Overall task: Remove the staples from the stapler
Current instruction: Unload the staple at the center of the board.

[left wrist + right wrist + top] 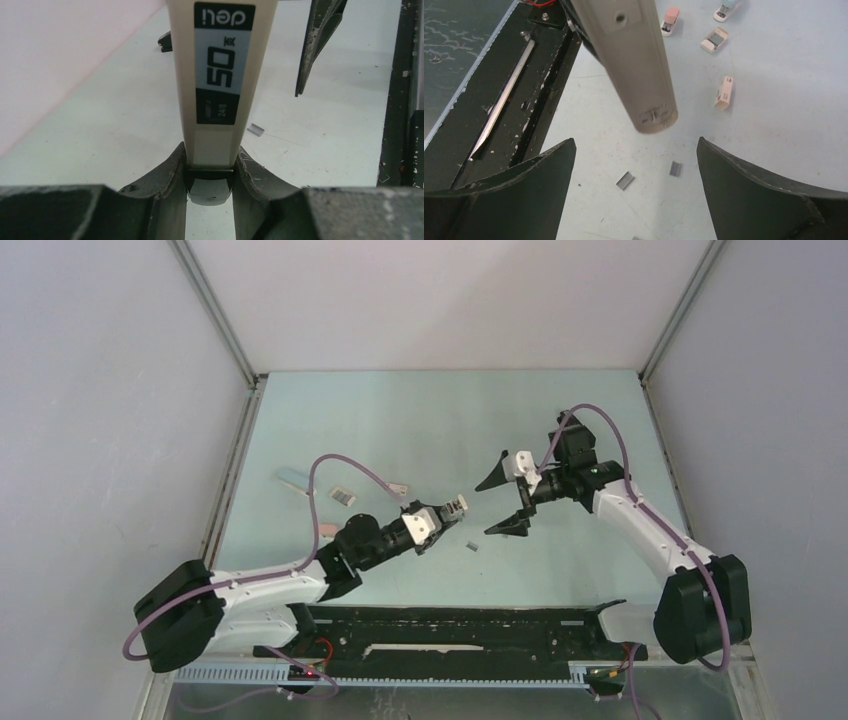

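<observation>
The pale blue-green table point(400, 420) carries the staples point(625, 180), short grey strips lying flat just beneath the right gripper point(635, 141). One lies toward the left-hand finger in the wrist view, and a second strip point(675, 169) lies just beside it, nearer the right-hand finger. Well ahead of that gripper lie a cream-pink mini stapler point(724, 93), a small box point(714, 40), a pink mini stapler point(670, 21) and a pale blue mini stapler point(726, 10). A long black board point(544, 85) lies along the table's edge, off to the gripper's side.

The gap between the spread black fingers point(524, 190) of the right gripper point(484, 508) is partly blocked by the long cream plastic stapler point(634, 60). Passage is left over the pale table point(400, 420) beyond; small grey metal staple strips point(625, 180) are scattered beneath.
</observation>
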Action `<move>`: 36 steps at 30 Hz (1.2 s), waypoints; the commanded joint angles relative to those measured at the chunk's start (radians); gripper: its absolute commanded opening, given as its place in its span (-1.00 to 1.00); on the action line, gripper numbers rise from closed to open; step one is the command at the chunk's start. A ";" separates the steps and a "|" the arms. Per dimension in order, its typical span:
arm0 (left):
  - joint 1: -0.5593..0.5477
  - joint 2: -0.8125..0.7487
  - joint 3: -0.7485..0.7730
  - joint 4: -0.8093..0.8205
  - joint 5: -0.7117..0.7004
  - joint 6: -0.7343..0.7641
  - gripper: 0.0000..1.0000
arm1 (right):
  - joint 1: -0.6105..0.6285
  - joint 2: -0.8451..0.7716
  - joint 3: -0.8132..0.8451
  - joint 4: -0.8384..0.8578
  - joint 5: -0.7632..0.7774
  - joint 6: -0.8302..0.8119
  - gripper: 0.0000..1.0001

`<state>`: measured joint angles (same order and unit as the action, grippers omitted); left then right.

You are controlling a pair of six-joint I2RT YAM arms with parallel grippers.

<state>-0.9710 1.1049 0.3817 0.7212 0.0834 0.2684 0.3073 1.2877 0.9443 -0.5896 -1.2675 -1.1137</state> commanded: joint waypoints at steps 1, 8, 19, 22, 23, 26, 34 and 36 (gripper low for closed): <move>0.020 0.038 0.018 0.181 0.077 -0.052 -1.00 | 0.064 0.016 0.007 0.177 0.026 0.138 0.98; 0.045 0.108 0.057 0.190 0.144 -0.069 -0.99 | 0.114 0.089 0.087 0.060 0.050 0.057 0.77; 0.083 0.184 0.085 0.231 0.237 -0.131 -1.00 | 0.170 0.183 0.159 -0.078 0.086 -0.026 0.30; 0.088 0.187 0.085 0.248 0.237 -0.141 -0.99 | 0.172 0.188 0.158 -0.077 0.091 -0.024 0.19; 0.090 0.187 0.085 0.253 0.237 -0.146 -1.00 | 0.171 0.188 0.158 -0.076 0.092 -0.022 0.11; 0.098 0.185 0.082 0.265 0.241 -0.152 -0.99 | 0.171 0.190 0.159 -0.078 0.099 -0.023 -0.29; 0.161 0.145 0.056 0.181 0.234 -0.102 -0.99 | 0.108 0.151 0.159 -0.086 0.216 -0.070 -0.96; 0.176 0.141 0.064 0.131 0.236 -0.073 -0.99 | 0.089 0.149 0.158 -0.094 0.284 -0.107 -1.00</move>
<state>-0.8371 1.2991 0.3836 0.8078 0.3309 0.1181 0.4461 1.4700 1.0767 -0.6376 -1.1316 -1.1736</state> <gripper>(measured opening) 0.364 0.457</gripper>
